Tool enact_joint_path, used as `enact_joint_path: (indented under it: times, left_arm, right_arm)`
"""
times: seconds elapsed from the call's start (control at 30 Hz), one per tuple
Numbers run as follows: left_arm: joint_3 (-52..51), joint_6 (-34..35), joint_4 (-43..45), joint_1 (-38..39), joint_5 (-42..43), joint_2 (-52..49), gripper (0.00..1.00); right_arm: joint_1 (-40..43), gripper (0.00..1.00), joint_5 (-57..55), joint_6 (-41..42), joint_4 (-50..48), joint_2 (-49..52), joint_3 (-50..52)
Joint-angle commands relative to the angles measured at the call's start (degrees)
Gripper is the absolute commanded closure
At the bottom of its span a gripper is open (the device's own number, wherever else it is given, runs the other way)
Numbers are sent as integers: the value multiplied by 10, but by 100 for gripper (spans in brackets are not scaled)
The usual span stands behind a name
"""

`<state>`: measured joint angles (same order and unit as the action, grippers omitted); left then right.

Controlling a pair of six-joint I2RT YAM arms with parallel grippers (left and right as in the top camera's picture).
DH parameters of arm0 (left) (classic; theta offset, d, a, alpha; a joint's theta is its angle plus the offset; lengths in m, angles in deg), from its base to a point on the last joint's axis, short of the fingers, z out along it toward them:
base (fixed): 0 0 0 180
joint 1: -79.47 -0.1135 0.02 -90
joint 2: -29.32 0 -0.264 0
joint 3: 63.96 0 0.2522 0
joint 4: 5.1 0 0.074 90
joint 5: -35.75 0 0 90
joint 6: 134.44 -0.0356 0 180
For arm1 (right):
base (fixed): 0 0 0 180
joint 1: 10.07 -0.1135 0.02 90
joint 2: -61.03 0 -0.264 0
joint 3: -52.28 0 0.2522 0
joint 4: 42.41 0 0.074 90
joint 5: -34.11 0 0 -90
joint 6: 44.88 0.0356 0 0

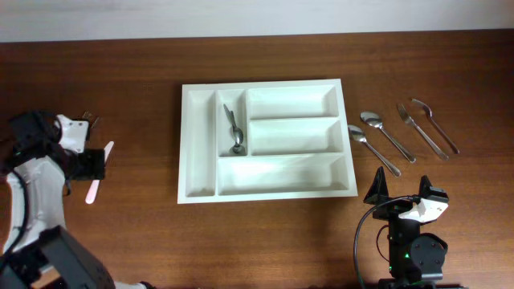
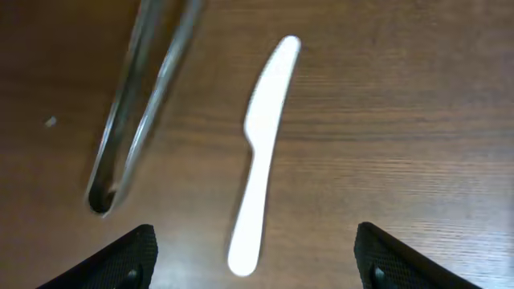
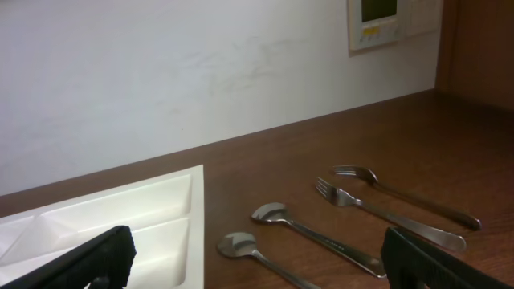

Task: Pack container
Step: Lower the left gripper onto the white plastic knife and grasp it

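At the far left, the left gripper [image 2: 255,253] hangs with its jaws spread wide over a white plastic knife [image 2: 259,152] on the table [image 1: 144,64]. A metal utensil [image 2: 132,104] lies just beside the knife (only partly seen). The container [image 1: 186,144] sits mid-table, with two spoons [image 1: 234,132] in a narrow compartment. To its right lie two spoons [image 1: 391,139] and two forks [image 1: 422,132]. The right gripper [image 1: 399,186] is parked below them, even wider and holding nothing.

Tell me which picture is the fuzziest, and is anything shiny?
Left wrist view is fuzziest: the white knife and the metal utensil beside it look smeared. Overhead view is sharp, the spoons in the container easy to see. Right wrist view is clear too, a fork glinting a little.
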<state>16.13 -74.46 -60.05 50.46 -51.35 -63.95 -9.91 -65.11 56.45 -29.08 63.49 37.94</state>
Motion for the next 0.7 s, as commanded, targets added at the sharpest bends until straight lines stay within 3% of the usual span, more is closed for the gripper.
enact_joint_path:
  times: [0.0, 0.23, 0.67]
  left_arm:
    - [3, -61, 5, 23, -14, -53, 20]
    - [4, -87, 23, 48, -65, -108, 23]
    - [3, -91, 32, 46, -79, -169, 24]
  right_arm:
    - [-1, 1, -9, -5, -2, -4, 3]
    - [-1, 1, -9, -5, -2, -4, 3]
    - [-1, 1, -9, -5, -2, -4, 3]
